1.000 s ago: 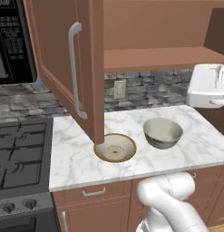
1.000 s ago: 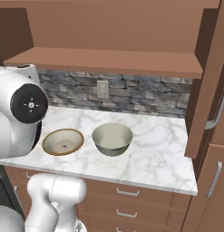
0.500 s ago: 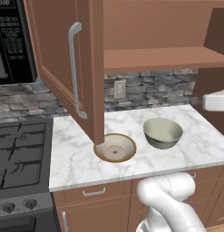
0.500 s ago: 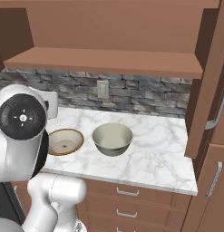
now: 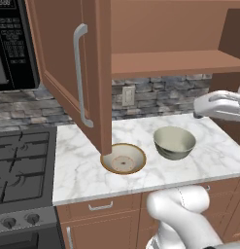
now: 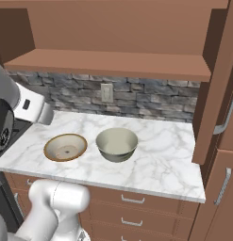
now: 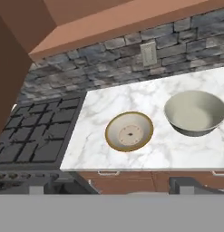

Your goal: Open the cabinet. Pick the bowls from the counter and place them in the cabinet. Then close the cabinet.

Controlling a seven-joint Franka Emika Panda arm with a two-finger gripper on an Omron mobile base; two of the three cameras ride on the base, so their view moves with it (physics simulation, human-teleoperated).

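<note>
Both doors of the cabinet stand open: the left door (image 5: pixel 77 73) with its silver bar handle hangs out over the counter (image 5: pixel 77 168), and the right door (image 6: pixel 221 94) sits at the right edge. The wooden shelf (image 6: pixel 108 63) inside is bare. A shallow cream bowl (image 7: pixel 129 131) with a tan rim sits on the marble, and a deeper grey-green bowl (image 7: pixel 194 113) stands just to its right. They are apart. My gripper (image 7: pixel 136 186) hovers high above the counter's front edge, open and holding nothing. The bowls also show in the base views: cream bowl (image 5: pixel 123 158), grey-green bowl (image 5: pixel 174 142).
A black gas stove (image 7: pixel 36 136) adjoins the counter on the left, with a black microwave (image 5: pixel 12 44) above it. The open left door's lower corner hangs close above the cream bowl (image 6: pixel 65 147). Drawers (image 6: pixel 132 207) run under the counter. A stone backsplash with an outlet (image 6: pixel 106 92) is behind.
The arm has swung: its big joint dropped toward the left edge of the right base view, and the white hand end shifted at the right of the left base view. Bowls and doors stayed put.
</note>
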